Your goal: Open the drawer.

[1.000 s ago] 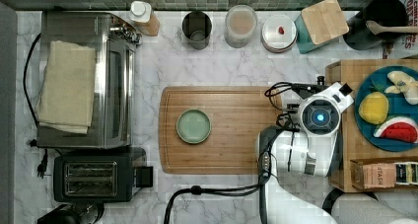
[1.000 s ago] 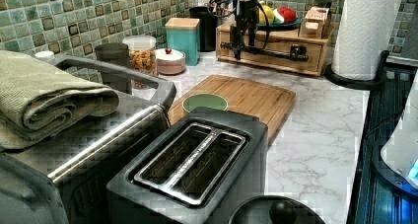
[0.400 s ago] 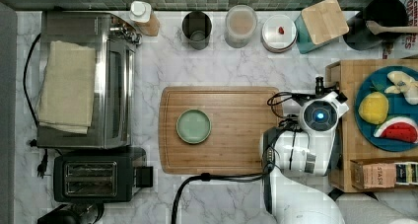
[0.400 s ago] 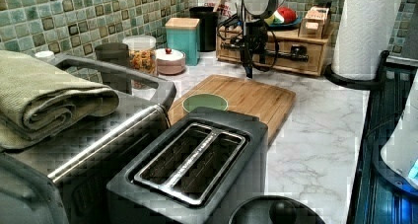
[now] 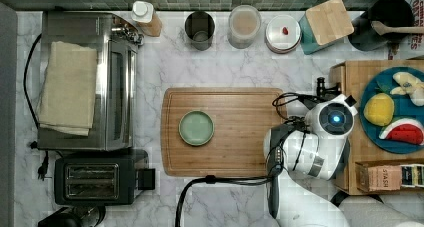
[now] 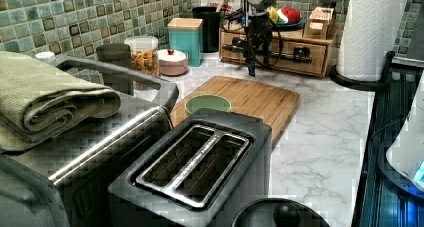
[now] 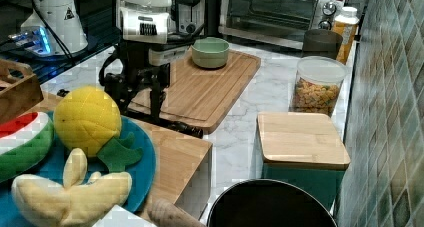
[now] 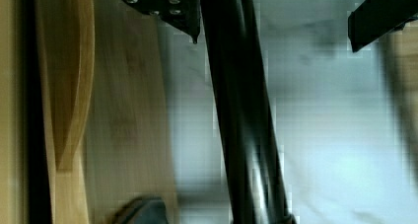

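Two fingers (image 8: pixel 167 7) of the gripper (image 8: pixel 273 36) stand apart, straddling but not clamping the black bar handle (image 8: pixel 241 110) of the shut drawer (image 6: pixel 312 63), just beyond the cutting board (image 5: pixel 235 132); rigid wood, likely light, best pulled mid-bar.

gap: narrow marble strip between cutting board (image 5: pixel 225 132) and drawer (image 6: pixel 272 54) | obstacles: black bar handle (image 8: pixel 241 115), arm's cables
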You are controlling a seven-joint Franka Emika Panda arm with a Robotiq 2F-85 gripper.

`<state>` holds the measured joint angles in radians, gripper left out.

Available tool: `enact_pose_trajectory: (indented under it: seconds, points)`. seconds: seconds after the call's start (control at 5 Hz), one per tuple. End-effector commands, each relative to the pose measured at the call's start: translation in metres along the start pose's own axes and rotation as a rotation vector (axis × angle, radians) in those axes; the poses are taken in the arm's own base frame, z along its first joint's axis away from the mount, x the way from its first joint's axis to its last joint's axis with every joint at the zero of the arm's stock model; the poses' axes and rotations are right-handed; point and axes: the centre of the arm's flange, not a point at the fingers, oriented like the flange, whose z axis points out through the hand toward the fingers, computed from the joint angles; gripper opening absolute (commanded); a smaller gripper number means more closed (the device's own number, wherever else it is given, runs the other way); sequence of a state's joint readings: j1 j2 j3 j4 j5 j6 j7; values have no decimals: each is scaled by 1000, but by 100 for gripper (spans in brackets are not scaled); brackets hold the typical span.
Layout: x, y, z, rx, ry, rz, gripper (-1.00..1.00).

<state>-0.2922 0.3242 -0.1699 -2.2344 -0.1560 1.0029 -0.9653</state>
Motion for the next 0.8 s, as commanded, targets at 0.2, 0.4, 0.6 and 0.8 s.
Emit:
enact_pose_trajectory:
  seconds: [0.2,0.4,0.6,0.8]
  points:
    - [-6,-170,-1,114,17,-136,100]
    - [-15,-212,-14,107,-31,-131,100]
    - [-27,-257,-33,88,-33,-116,100]
    - [-33,-285,-41,106,-28,-159,100]
